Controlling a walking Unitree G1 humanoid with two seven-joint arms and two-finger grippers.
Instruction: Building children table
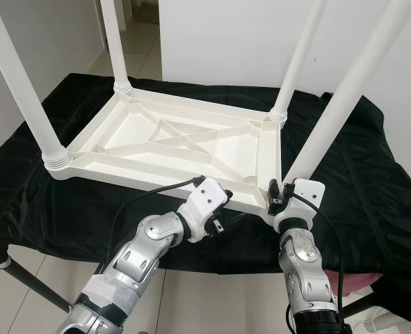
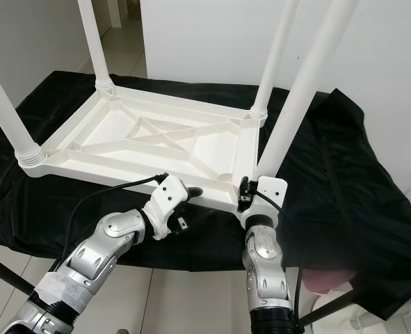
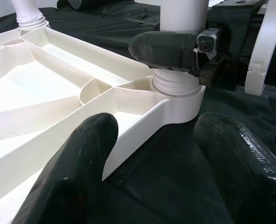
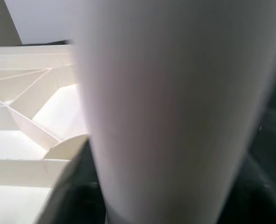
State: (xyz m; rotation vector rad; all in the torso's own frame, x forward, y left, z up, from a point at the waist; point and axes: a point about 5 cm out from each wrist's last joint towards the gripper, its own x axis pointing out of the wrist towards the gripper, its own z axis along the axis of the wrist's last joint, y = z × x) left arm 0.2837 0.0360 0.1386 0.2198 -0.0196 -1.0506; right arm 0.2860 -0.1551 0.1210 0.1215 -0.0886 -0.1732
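Your white children's table (image 1: 170, 142) lies upside down on the black-draped surface (image 1: 372, 202), ribbed underside up, all four legs standing in their corner sockets. Its far edge runs close to the surface's back edge, so little cloth is free at 12 o'clock; wide bare cloth lies at 3 o'clock. Your right gripper (image 3: 175, 52) is clamped on the near-right leg (image 1: 344, 97) just above its socket, at 5 o'clock of the tabletop. Your left gripper (image 3: 156, 154) hovers with fingers (image 3: 84, 154) apart, pointed at that same corner, one finger over the rim, the other over cloth, just beside the near edge.
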